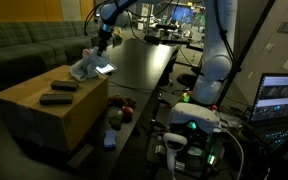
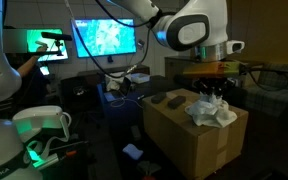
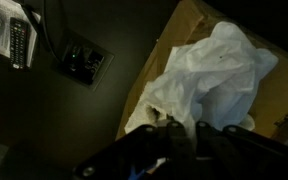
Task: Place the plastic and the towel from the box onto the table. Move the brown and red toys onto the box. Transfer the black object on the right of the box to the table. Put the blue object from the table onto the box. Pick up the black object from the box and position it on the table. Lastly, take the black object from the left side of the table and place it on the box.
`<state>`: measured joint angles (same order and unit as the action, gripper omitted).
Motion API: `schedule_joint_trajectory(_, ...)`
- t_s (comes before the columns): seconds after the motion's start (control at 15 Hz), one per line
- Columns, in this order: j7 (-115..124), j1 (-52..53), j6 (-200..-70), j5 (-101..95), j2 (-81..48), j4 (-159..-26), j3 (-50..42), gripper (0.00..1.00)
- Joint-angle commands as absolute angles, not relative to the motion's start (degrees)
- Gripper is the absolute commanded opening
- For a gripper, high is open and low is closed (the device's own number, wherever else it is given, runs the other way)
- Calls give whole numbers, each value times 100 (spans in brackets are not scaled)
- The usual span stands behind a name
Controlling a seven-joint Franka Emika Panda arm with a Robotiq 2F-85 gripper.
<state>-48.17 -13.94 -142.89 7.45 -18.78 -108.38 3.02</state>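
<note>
Black robot gripper [image 3: 181, 130] has its jaws pressed together at the lower edge of the crumpled white plastic sheet [image 3: 216, 75], though whether a fold is pinched cannot be told. The plastic lies on the large tan cardboard box [image 3: 199, 15]. The box's flat top also carries flat black objects [image 1: 64, 87], and beyond it stretches the long dark table [image 1: 144, 60].

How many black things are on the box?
2. One black thing lies mid-top, the other beside it, closer to the edge of the box. The white pile could hide more.
</note>
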Motion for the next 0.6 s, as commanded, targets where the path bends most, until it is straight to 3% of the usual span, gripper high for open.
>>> schedule_joint_trajectory(0.0,-5485,-1561,-13744,1580,-1622,-10961,590,2)
schedule_joint_trajectory(0.53,-5645,-1457,-10782,2588,-1883,-10304,355,2)
